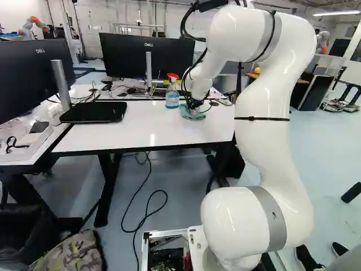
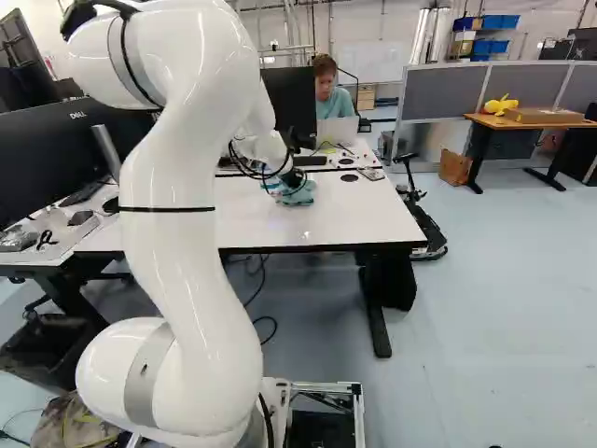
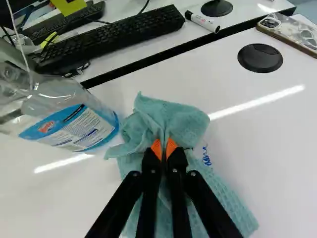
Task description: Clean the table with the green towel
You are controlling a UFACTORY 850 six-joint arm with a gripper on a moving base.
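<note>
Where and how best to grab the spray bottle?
I'd take the bottle at its narrowing top, just under the red head, coming in level from the arm's side. It stands upright and tapers there; the monitor is behind it, and the near side looks open. The tool is shut on the towel, so release that first.

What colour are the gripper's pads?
Orange at the fingertips, showing best in the wrist view.

I saw a spray bottle just beside my tool, blocking that side. On the other I had room over the bench, up to a black disc and phone; a keyboard lay ahead.
</note>
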